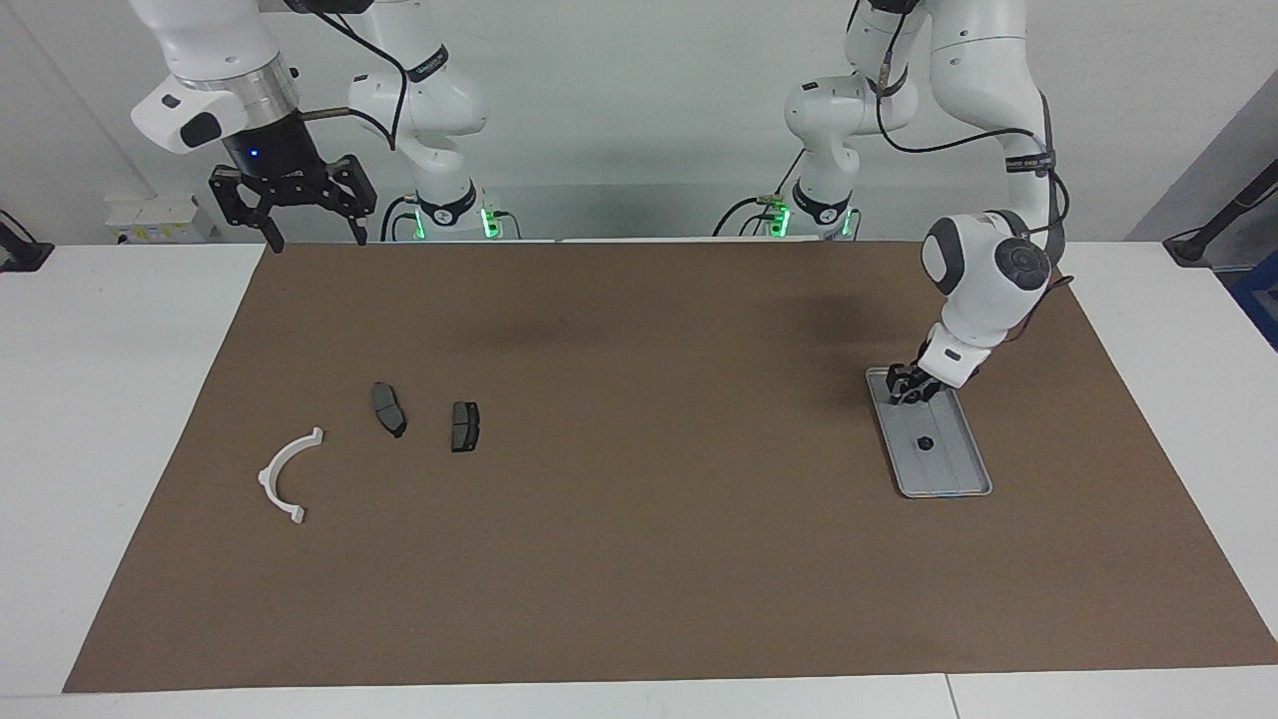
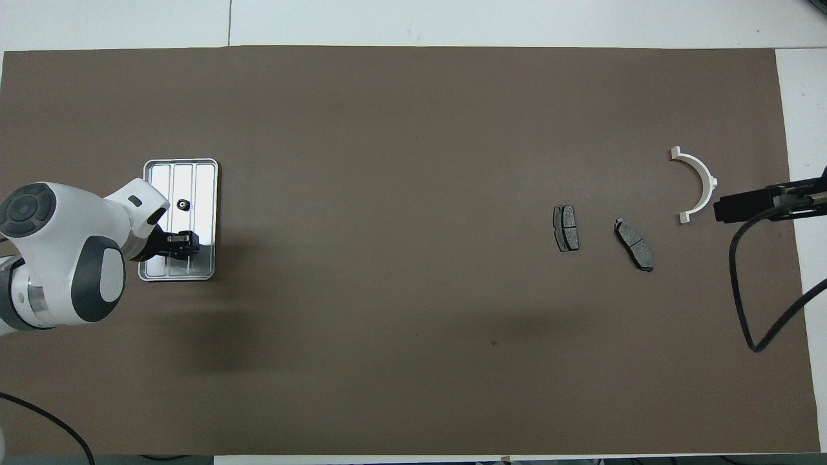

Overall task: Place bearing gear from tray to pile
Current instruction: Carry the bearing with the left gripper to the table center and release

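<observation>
Tray (image 1: pixel 949 492) first: it is a flat silver-grey metal rectangle with rounded corners, a raised rim and ribs running lengthwise, and it lies on the brown mat (image 1: pixel 639 549) toward the left arm's end of the surface (image 1: pixel 120 399). From overhead its floor (image 2: pixel 205 187) shines back at me. In it I see one bearing gear (image 1: pixel 925 442), a small, dark, round part lying flat about midway along the tray; from above it shows a pale spot at its centre (image 2: pixel 184 205). The left gripper (image 1: pixel 907 391) is down inside the tray at the end closest to the robots, apart from that gear, with its white wrist leaning over the rim. From overhead the gripper (image 2: pixel 183 243) is a dark block on the ribbed floor, and I cannot tell whether it is spread or pinching anything. The pile sits well apart from the tray, toward the right arm's end of the mat, as three loose parts that do not touch. One is a white plastic half-ring bracket (image 1: pixel 272 467) with squared tabs at its ends (image 2: pixel 706 174). The other two are dark grey plates (image 1: pixel 389 408) shaped like brake pads, matt and flat, lying side by side (image 2: pixel 566 228). The right gripper (image 1: pixel 312 240) waits up high over the right arm's end of the mat, its two fingertips spread wide and holding nothing.
</observation>
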